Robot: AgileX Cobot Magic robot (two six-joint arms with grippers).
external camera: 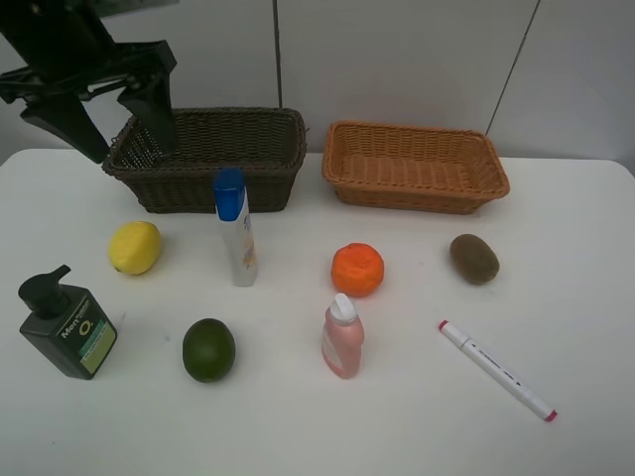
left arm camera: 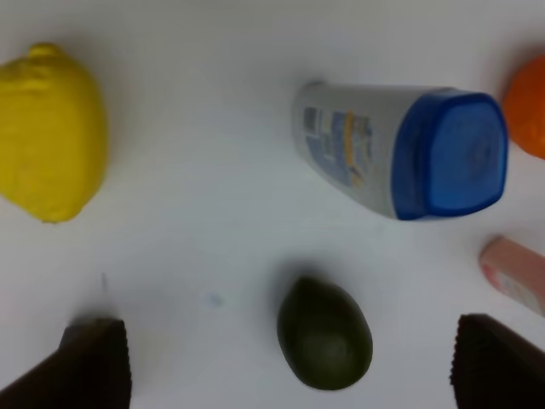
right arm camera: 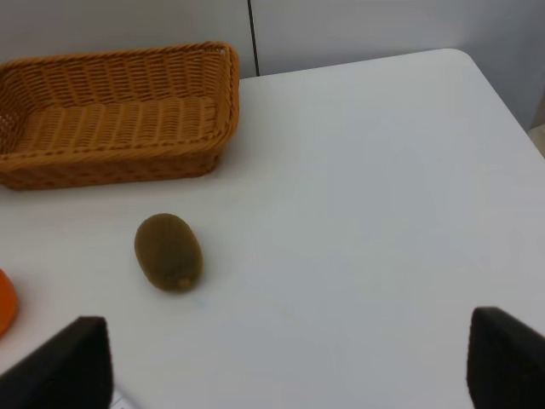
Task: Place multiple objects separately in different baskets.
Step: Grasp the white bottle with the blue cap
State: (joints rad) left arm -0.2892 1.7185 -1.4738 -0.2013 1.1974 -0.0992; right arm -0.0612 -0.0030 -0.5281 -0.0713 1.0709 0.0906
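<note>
The white counter [external camera: 298,426] carries everything, and none of it is sorted yet: the dark brown basket [external camera: 208,188] sits at 11 o'clock and the tan basket [external camera: 417,196] at 1 o'clock, side by side and a little apart, with all eight things out on the counter. The left claw [external camera: 129,139] hangs over the near-left corner of the dark basket, spread wide and holding nothing; the right claw [right arm camera: 291,358] is out of the high view, but its own camera shows it just as wide and bare, looking down at the 3 o'clock side. The white bottle [external camera: 236,233] with the blue cap seems to stand upright just ahead of the dark basket, the pump bottle [external camera: 67,332] stands at 8 o'clock and the pink bottle [external camera: 342,339] at 6. The lemon [external camera: 134,247] lies at 9 o'clock, the lime [external camera: 208,349] at 7, the orange [external camera: 357,270] near the middle and the kiwi [external camera: 474,258] at 3, near the tan basket. The marker [external camera: 496,369] lies flat at 4 o'clock. I judge the first pick is due: the right claw is best placed for the kiwi, the left for the lime or lemon, each needing a straight drop and a gentle squeeze on a round thing that may roll
</note>
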